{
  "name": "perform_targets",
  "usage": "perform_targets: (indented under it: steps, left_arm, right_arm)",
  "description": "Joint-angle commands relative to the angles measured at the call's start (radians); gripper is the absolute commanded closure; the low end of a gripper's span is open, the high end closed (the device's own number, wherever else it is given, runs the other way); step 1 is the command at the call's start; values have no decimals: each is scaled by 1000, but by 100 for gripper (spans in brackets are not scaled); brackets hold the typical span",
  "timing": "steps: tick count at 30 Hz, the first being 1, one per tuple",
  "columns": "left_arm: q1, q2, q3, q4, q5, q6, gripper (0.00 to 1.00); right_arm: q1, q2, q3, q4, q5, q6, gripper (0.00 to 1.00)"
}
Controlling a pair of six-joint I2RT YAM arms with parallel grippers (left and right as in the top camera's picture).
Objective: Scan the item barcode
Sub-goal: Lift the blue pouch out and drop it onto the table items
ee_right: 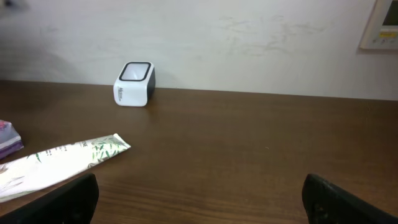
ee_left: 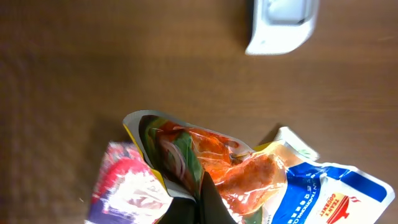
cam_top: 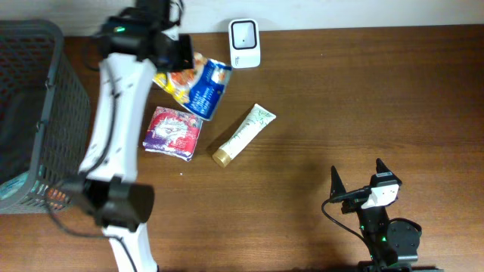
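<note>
Snack packet (cam_top: 175, 78): yellow film printed with orange-red food and green leaves, crumpled. You see it near the far edge of the table (cam_top: 340, 98), left of the white scanner (cam_top: 245, 43), its other end blue and white.

Left gripper (ee_left: 205, 200): fingers pressed together, pinching the packet's creased edge. Only a dark wedge of them shows at the lower border of the wrist view.

Right gripper (cam_top: 360, 176): fingers spread wide, holding nothing, well apart at the near right.

Writing: the blue-and-white end carries a red badge and pale lettering, both too blurred for you to read.

Overhead, the left arm (cam_top: 117, 113) covers part of the packet. The left wrist view cuts off the blue-and-white end and a red-purple packet (ee_left: 124, 186).
</note>
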Motion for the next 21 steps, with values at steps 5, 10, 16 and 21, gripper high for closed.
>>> perform_targets:
  steps: [5,10,16,21]
  left_arm:
    - [9,88,-73,-109,-151,-115,100]
    - [31,88,-150,-135,-154,-92,100]
    - [37,88,-236,-119,-151,-73,100]
    - [37,88,-295,-78,-149,-72,100]
  right_arm:
    - [6,-6,-8,-1,5,8,1]
    - [6,-6,-8,-1,5,8,1]
    - [6,-6,-8,-1,5,8,1]
    - [6,-6,-8,-1,5,8,1]
